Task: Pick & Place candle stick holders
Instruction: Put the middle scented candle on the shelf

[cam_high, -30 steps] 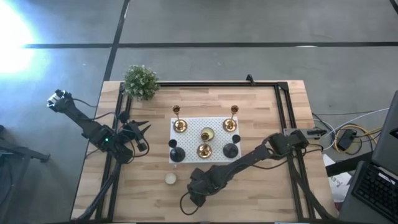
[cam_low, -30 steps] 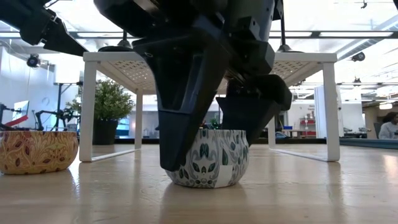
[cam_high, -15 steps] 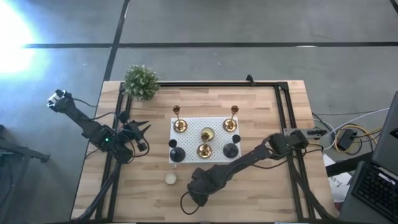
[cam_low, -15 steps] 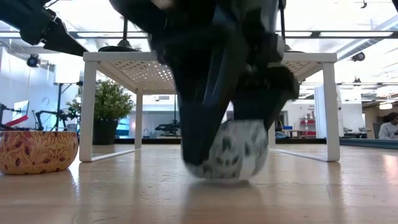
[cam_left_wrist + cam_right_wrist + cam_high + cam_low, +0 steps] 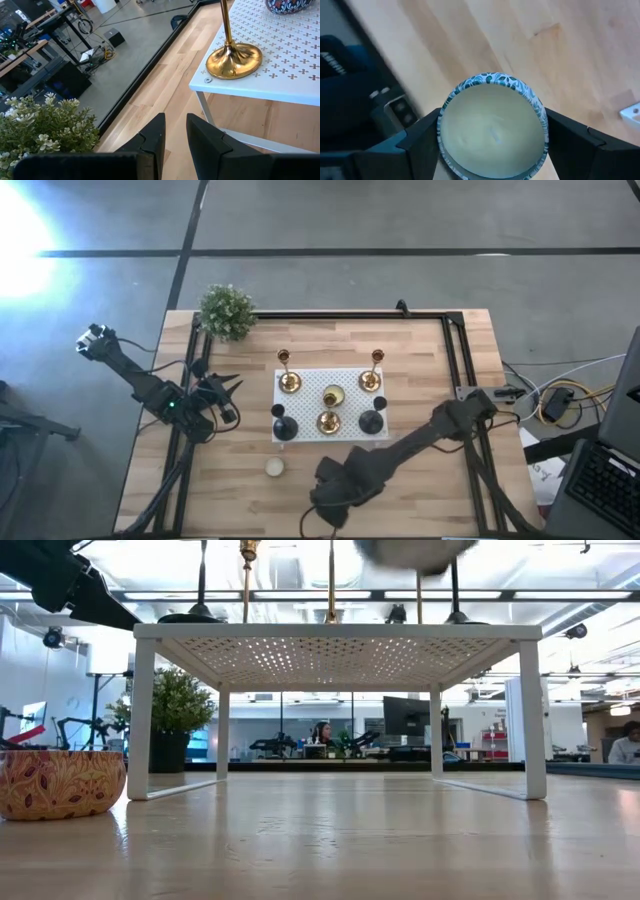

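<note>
A white perforated stand (image 5: pixel 305 375) in the table's middle carries three brass candle stick holders (image 5: pixel 289 381) (image 5: pixel 371 378) (image 5: pixel 328 421) and two black ones (image 5: pixel 283 425) (image 5: pixel 372 420). One brass base (image 5: pixel 234 60) stands on the stand's corner. My right gripper (image 5: pixel 333 496) hangs over the near part of the table, shut on a small round cup with a teal leaf pattern (image 5: pixel 492 132), which shows blurred at the top of the low view (image 5: pixel 415 550). My left gripper (image 5: pixel 175 135) waits left of the stand, its fingers a narrow gap apart, with nothing between them. My right gripper pinches the cup's round wall between its two fingers (image 5: pixel 422 140), one on each opposite side (image 5: pixel 442 135). The fingers come from above, pointing down. The cup is upright, its open top toward the wrist, lifted clear of the table.
An orange patterned bowl (image 5: pixel 60 783) stands on the table near the front left (image 5: pixel 273 467). A potted plant (image 5: pixel 227 310) is at the far left corner. A blue patterned cup (image 5: pixel 290 5) sits on the stand. Black rails (image 5: pixel 455 350) run along the table's sides.
My right gripper has gone up with the patterned cup. The cup stood on the table between the fingers a second ago and now hangs high, clear of the table.
</note>
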Tool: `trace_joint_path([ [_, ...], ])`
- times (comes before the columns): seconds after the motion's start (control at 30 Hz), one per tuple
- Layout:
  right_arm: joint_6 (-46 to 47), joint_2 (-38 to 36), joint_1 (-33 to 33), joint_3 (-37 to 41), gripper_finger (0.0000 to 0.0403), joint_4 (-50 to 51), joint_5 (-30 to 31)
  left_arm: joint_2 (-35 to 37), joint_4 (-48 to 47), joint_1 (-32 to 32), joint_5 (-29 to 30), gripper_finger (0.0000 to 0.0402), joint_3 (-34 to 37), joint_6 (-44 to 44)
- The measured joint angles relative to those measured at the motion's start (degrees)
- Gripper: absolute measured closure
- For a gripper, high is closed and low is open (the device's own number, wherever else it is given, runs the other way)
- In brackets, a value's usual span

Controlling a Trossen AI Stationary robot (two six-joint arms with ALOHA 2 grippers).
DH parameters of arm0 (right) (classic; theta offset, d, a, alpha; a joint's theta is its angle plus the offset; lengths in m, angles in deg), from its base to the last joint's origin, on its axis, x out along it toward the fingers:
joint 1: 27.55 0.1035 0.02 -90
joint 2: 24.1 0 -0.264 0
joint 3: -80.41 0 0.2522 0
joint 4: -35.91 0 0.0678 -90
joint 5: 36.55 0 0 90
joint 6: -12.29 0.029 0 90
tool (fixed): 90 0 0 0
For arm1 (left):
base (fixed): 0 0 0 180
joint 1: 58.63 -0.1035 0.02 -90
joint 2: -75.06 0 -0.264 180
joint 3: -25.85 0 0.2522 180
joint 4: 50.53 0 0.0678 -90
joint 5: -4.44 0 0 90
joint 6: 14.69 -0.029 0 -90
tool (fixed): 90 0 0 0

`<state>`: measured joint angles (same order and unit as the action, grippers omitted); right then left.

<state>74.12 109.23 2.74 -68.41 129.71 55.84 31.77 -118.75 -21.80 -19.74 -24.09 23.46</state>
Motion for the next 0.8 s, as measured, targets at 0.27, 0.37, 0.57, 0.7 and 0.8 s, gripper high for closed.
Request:
trace_joint_path([
  [0.27, -0.7, -10.4, 1.3, 1.5, 0.0117, 0.4, 5.6, 0.0, 0.0, 0.0, -0.2, 0.0319, 0.0, 0.0],
  [0.37, -4.1, -12.7, 1.4, 1.5, 0.0117, 0.3, 8.6, 0.0, 0.0, 0.0, -0.2, 0.0319, 0.0, 0.0],
  [0.57, -13.7, -17.7, 0.3, 1.6, 0.0117, 0.7, 15.3, 0.0, 0.0, 0.0, -0.3, 0.0319, 0.0, 0.0],
  [0.7, -18.9, -20.5, -0.8, 1.6, 0.0117, 0.7, 20.2, 0.0, 0.0, 0.0, -0.3, 0.0319, 0.0, 0.0],
  [0.8, -22.1, -22.5, -1.8, 1.6, 0.0117, 1.2, 22.8, 0.0, 0.0, 0.0, -0.4, 0.0319, 0.0, 0.0],
])
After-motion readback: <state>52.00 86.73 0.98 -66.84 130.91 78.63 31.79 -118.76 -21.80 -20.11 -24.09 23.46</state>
